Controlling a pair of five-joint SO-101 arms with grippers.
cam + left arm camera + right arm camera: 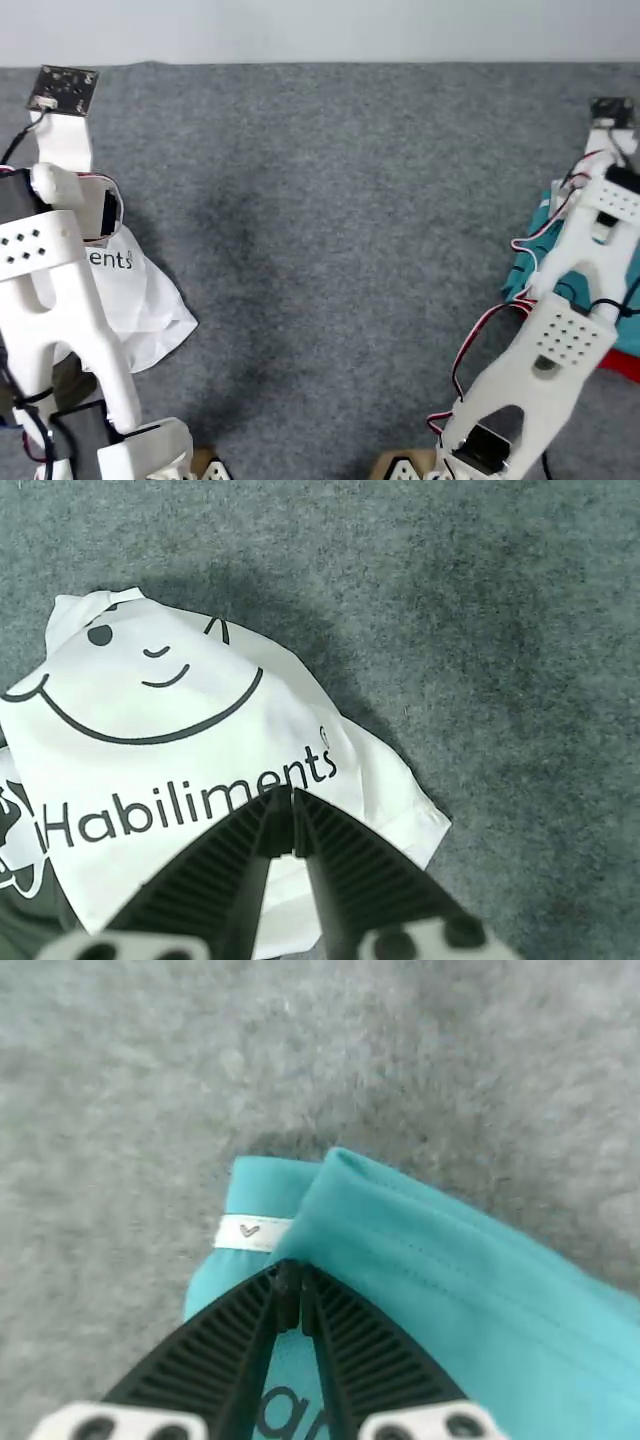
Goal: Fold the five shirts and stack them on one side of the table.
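A white shirt (180, 740) printed with a smiling face and black lettering lies crumpled on the grey mat at the left side (150, 300). My left gripper (293, 798) hangs well above it, shut, with nothing between the fingers. On the right side lies a teal shirt (450, 1290), folded over, with a small white tag (250, 1231) near its corner; in the high view the teal shirt (522, 280) peeks out beside the right arm (560, 330). My right gripper (291, 1272) is shut over the teal fold.
A red garment (620, 365) shows under the teal one at the right edge. The grey mat (330, 250) stretches wide and bare between the two arms. The left arm (50, 290) covers part of the white shirt.
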